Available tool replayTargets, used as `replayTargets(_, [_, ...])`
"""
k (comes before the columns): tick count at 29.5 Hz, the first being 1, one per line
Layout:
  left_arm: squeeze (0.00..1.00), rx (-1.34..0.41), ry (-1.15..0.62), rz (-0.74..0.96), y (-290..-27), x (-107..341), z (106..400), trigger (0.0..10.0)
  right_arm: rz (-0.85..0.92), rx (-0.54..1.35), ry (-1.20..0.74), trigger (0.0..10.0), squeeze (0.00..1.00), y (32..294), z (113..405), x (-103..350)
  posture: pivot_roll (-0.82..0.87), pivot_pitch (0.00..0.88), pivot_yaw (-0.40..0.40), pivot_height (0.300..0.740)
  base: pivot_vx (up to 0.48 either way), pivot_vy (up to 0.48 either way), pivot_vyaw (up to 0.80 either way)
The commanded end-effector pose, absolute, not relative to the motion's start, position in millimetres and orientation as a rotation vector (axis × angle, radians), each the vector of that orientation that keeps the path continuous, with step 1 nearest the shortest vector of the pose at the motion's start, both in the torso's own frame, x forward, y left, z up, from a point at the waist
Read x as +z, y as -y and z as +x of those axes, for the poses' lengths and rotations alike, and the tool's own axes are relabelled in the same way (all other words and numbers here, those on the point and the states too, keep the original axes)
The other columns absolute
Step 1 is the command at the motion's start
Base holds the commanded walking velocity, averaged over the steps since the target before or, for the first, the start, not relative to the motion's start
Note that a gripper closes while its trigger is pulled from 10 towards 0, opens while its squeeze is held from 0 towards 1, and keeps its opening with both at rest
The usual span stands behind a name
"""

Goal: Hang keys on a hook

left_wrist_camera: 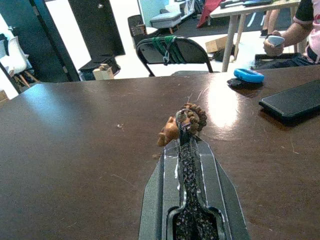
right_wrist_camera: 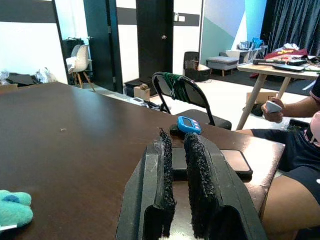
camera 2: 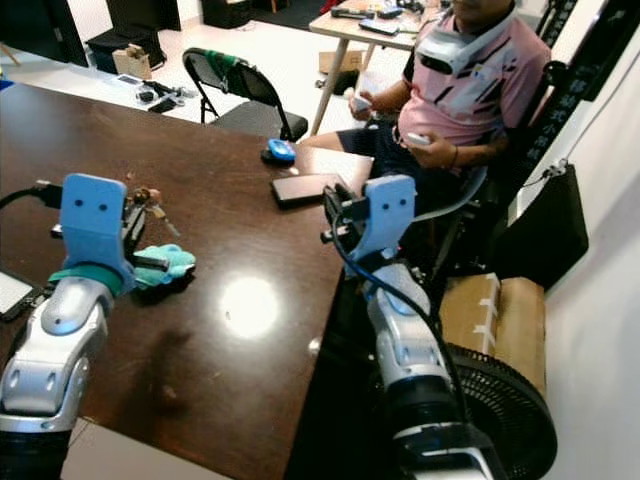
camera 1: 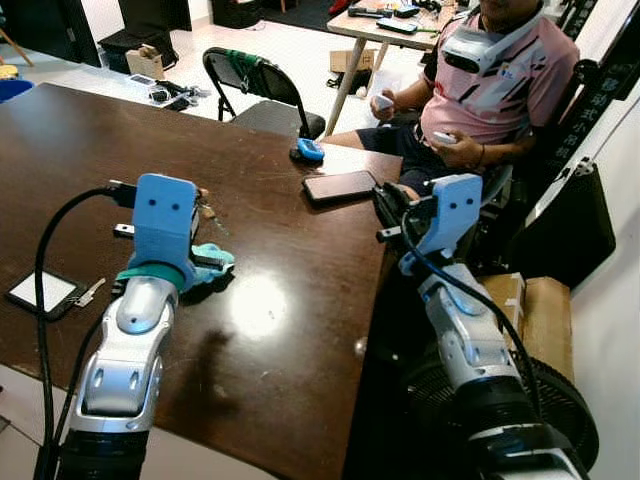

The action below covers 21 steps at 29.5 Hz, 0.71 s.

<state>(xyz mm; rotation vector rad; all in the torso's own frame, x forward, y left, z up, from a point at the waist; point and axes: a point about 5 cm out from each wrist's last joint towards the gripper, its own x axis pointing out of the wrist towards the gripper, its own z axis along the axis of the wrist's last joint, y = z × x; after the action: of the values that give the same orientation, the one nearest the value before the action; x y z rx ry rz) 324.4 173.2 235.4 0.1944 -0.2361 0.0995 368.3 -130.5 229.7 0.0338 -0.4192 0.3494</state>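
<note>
Clamped tight, my left gripper (left_wrist_camera: 189, 131) has the keys (left_wrist_camera: 184, 120) pinched between its two black fingers, a small brownish bunch with a beaded loop poking out past the fingertips. I hold them well above the dark brown tabletop (camera 1: 280, 300), over its middle stretch and nearer the edge closest to me than the far one. Just beside my left wrist, on the wood, lies a teal plush toy (camera 1: 210, 262).

My right gripper (right_wrist_camera: 177, 170) hovers by the tabletop's right edge with nothing in it, its fingers drawn near each other with a narrow slit between them. Past it, near the far right corner, a black phone (camera 1: 340, 186) lies flat, and a little blue timer (camera 1: 310, 150) sits just beyond it. A white card (camera 1: 45, 291) rests toward the tabletop's left near corner.

Off the far edge stands a black folding chair (camera 1: 260, 85), and a person (camera 1: 480, 90) in a pink shirt sits beyond the right corner.
</note>
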Motion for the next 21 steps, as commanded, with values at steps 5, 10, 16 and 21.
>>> replayTargets(5, [0.0,0.085,0.228,0.176,-172.3,232.0,325.7,10.0,0.04,0.341,0.41,10.0,0.0,131.3,367.8,225.5,0.1,0.089,0.039,0.74,0.0,0.0,0.0])
replayTargets(10, [0.0,0.09,0.228,0.171,-174.3,231.2,325.8,10.0,0.038,0.343,0.414,10.0,0.0,130.1,368.2,225.8,0.1,0.09,0.044,0.74,0.0,0.0,0.0])
replayTargets(16, [0.0,0.101,0.23,0.181,-177.2,230.4,325.8,10.0,0.044,0.349,0.411,10.0,0.0,130.0,368.1,225.2,0.11,0.096,0.047,0.74,-0.101,0.0,0.0])
replayTargets(21, [0.0,0.1,0.226,0.184,-178.1,229.8,325.6,10.0,0.046,0.344,0.407,10.0,0.0,131.9,367.6,225.7,0.11,0.097,0.049,0.74,-0.406,0.0,0.0])
